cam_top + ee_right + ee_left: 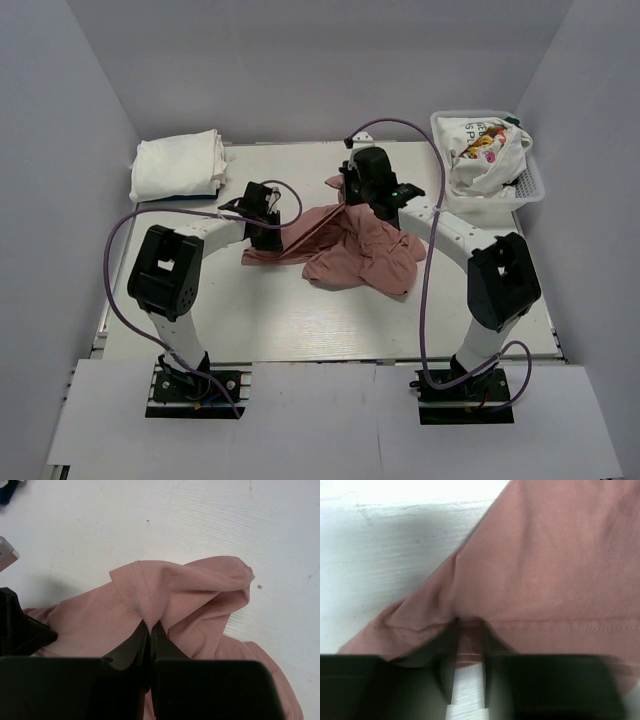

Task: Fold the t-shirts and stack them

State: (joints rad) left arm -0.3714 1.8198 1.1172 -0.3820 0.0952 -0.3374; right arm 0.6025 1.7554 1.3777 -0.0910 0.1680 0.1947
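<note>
While right gripper pinches the pink t-shirt, lettering on the printed t-shirt is unreadable.

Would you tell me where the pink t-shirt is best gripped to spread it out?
Probably the stitched hem of the pink t-shirt, pinched from above on the arms' side: that doubled edge stands up in a ridge, firmer than the crumpled middle.

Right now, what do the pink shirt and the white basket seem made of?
Pink t-shirt: soft matte knit, likely cotton; it drapes, creases and shows stitched hems. White basket: probably plastic; rigid, with a perforated mesh wall.
</note>
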